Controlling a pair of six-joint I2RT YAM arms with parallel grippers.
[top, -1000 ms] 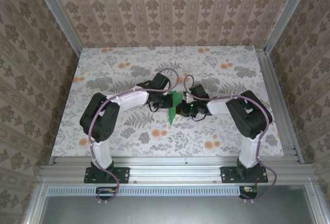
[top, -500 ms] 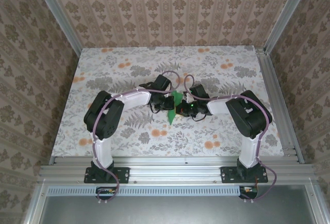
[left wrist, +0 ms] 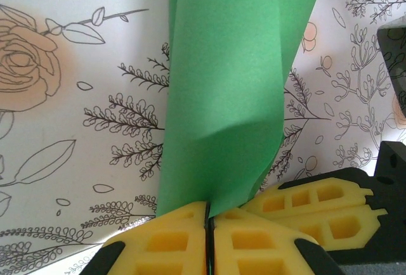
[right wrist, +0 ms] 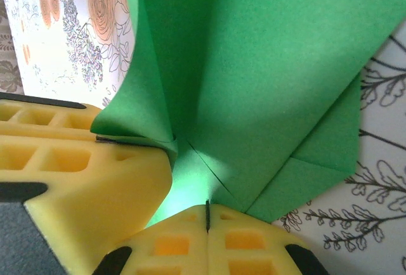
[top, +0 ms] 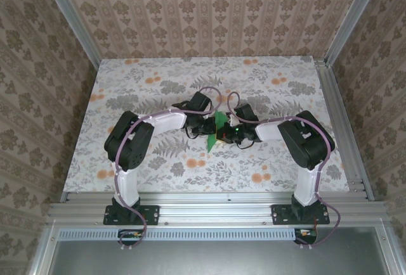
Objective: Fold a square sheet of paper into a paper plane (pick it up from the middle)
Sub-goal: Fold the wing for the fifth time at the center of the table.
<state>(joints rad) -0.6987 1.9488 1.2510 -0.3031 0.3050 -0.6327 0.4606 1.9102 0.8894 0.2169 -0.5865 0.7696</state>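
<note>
Roughly at the middle of the bench (top: 127, 97), the green paper (top: 218, 121) is held up off the floral surface between the two arms, which reach in from either side and meet there. Its lower tip points toward the near edge.

The left end effector (left wrist: 208, 215) is pinched narrow on the paper's bottom edge. Its yellow pads (left wrist: 165, 243) meet with only the thin sheet between them, and the paper rises from them as a tall, softly bowed panel with one free corner at the upper right. The right end effector (right wrist: 208, 217) is clamped tight on the same paper, its pads closed over a spot where several folded layers run together. A folded flap with a sharp corner sticks out to the right of that grip.

The two sets of fingers crowd each other. From the left wrist, the right end effector's pads sit just beside the left's, angled off to the right; whether they touch I cannot tell. From the right wrist, a left pad (right wrist: 82, 180) lies against the sheet right next to the right grip, and a curl of paper wraps over its top edge.

Purple cables (top: 209, 87) loop above the wrists. Aluminium rails (top: 209, 198) frame the bench, with patterned walls (top: 209, 15) behind and at the sides.
</note>
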